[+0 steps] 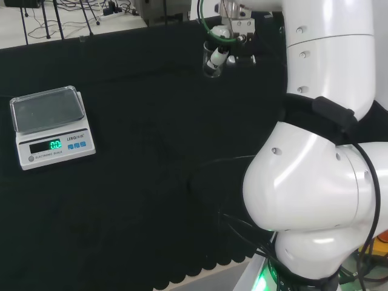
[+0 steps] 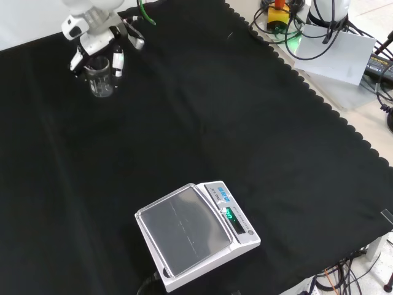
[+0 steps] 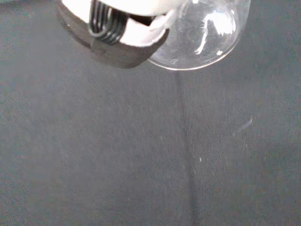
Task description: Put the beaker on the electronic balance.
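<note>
The black cloth (image 2: 202, 123) covers most of the bench, its scalloped edge showing at the right of the front view. In the head view the arm's white links (image 1: 315, 176) rise large at the right, the upper ones reaching to the far part of the bench. The electronic balance (image 2: 196, 236) stands near the lower edge of the front view, at the left in the head view, with its clear pan bare and its green display lit; it is well apart from the hand and from the beaker.

The hand (image 2: 92, 34) comes in at the top left of the front view, palm downward, with its fingers (image 2: 116, 61) curled down around the beaker (image 2: 100, 77), a small clear glass vessel that stands upright between them. In the head view the beaker (image 1: 212, 60) sits just under the hand (image 1: 221, 45), with a white fingertip against its side. Whether its base touches the cloth cannot be told. From the wrist view the round clear base of the beaker (image 3: 202, 37) shows beside a black and white finger (image 3: 117, 37), with bare cloth beyond
</note>
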`<state>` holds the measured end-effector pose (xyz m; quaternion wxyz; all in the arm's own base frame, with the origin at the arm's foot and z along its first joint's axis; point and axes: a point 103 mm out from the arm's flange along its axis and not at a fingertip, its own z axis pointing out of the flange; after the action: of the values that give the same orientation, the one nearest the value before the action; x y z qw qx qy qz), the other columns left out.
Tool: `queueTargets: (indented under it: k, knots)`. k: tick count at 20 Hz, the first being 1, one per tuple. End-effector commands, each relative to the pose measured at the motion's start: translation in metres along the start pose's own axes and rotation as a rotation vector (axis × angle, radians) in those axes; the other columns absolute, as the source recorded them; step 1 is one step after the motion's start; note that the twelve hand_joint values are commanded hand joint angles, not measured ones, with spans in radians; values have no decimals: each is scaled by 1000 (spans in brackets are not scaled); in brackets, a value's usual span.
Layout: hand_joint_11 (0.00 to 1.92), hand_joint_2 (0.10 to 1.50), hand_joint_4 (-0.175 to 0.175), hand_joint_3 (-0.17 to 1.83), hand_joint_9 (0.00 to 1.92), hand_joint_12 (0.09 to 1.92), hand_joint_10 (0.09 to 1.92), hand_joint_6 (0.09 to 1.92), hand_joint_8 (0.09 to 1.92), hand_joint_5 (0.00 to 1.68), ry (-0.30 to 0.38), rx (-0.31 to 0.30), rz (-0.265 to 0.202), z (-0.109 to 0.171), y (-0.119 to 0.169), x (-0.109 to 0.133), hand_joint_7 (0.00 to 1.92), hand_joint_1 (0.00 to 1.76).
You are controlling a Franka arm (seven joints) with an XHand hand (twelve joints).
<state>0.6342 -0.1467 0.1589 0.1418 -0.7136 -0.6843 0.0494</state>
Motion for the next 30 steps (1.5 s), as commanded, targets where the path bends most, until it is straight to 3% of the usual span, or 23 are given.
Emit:
queueTargets:
  k: [1,7,10,12,17,22,30]
  knots:
    - [905,1161,-175,336,782,1176,1395,1592,1541,617,-13,-10,-8,-18,-13,11,498,1041]
    - [905,1156,-175,342,787,1175,1400,1587,1545,622,-22,3,-32,-20,-18,24,500,1044]
    - [905,1154,-175,345,790,1174,1402,1586,1547,623,-30,0,-47,-23,-23,43,503,1045]
    - [906,1145,-175,355,795,1173,1402,1580,1545,630,-42,3,-57,-22,-24,66,510,1047]
    - [910,1306,-175,58,805,1174,1409,1601,1610,576,-62,16,-109,-17,-24,146,602,1142]
    - [905,1292,-175,11,783,1173,1477,1566,1625,587,-78,35,-189,-2,-15,224,493,1297]
    - [903,1289,-175,5,783,1173,1480,1558,1623,594,-94,57,-298,16,-8,321,486,1313]
